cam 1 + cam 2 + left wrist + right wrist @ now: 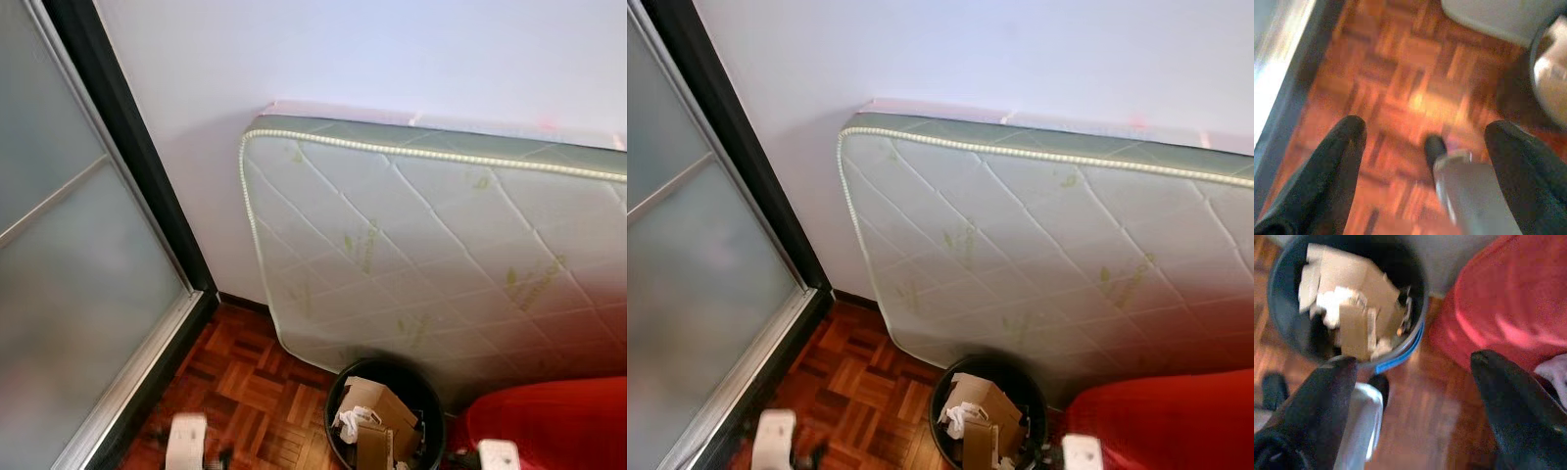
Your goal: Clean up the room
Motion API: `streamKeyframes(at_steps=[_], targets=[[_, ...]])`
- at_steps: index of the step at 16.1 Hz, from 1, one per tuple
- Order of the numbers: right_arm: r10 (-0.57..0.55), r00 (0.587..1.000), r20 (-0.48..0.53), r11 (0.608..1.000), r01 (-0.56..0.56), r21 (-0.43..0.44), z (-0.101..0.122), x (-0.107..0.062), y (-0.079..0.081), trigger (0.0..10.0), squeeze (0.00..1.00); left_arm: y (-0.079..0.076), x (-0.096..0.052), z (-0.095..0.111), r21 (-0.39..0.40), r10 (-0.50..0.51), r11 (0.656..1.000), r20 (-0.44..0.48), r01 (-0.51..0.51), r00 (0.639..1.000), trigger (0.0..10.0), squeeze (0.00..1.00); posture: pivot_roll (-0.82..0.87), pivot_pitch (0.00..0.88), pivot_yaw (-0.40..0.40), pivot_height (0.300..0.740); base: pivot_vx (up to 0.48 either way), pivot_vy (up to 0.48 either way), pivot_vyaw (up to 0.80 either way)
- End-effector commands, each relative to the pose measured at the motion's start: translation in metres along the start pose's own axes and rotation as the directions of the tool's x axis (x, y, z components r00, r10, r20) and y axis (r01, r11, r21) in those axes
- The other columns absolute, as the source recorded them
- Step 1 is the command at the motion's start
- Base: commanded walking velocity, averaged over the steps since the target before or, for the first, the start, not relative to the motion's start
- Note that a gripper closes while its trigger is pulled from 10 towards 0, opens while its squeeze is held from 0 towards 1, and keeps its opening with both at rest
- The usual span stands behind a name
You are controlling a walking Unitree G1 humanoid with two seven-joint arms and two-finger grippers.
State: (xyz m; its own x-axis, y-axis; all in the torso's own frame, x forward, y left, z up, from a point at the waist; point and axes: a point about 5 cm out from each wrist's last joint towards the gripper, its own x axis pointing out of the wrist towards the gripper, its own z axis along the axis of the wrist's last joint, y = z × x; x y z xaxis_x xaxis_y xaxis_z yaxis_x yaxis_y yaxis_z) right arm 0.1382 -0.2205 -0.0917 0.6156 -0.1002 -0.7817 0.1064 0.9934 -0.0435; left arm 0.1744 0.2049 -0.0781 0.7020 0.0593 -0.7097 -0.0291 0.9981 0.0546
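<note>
Fingers spread on right gripper [1413,382] beside bin [1283,271] (cardboard inside).

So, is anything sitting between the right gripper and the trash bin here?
Nothing visible does. The right gripper is open over bare parquet floor, with the bin just ahead of its fingers. The red cushion lies beside the bin, off the path. The bin already holds cardboard.
</note>
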Motion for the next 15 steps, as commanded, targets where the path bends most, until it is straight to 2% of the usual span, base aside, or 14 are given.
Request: streamKeyframes(at_steps=[1,3,4,8,15], targets=[[-0.005,1.000,-0.022,1.000,0.005,0.003,-0.003,-0.001,-0.003,10.0,0.00,0.005,-0.003,-0.012,0.024,0.015,1.000,-0.058,-0.014,0.998,10.0,0.00,0.00,0.112,0.033,0.740,0.000,0.000,0.00],[-0.043,0.999,-0.031,0.997,0.045,0.057,-0.001,-0.001,-0.016,10.0,0.00,0.005,-0.003,-0.010,-0.013,0.023,1.000,-0.045,-0.024,0.999,10.0,0.00,0.00,0.122,0.034,0.740,0.000,0.000,0.00],[-0.044,0.998,-0.041,0.997,0.046,0.057,-0.001,-0.001,-0.016,10.0,0.00,0.004,-0.003,-0.010,-0.015,0.019,1.000,-0.044,-0.020,0.999,10.0,0.00,0.01,0.128,0.036,0.740,0.000,0.000,0.00],[-0.013,0.997,-0.074,0.998,0.017,0.061,0.000,0.003,-0.004,10.0,0.00,0.008,-0.003,-0.014,-0.007,0.020,1.000,-0.087,-0.021,0.996,10.0,0.00,0.01,0.141,0.043,0.740,0.000,0.000,-0.63],[0.019,0.998,-0.052,0.998,-0.016,0.063,0.005,0.004,0.000,10.0,0.00,0.005,-0.007,-0.026,-0.014,0.012,1.000,-0.148,-0.014,0.989,10.0,0.00,0.01,0.153,0.046,0.740,0.000,0.000,0.00]])
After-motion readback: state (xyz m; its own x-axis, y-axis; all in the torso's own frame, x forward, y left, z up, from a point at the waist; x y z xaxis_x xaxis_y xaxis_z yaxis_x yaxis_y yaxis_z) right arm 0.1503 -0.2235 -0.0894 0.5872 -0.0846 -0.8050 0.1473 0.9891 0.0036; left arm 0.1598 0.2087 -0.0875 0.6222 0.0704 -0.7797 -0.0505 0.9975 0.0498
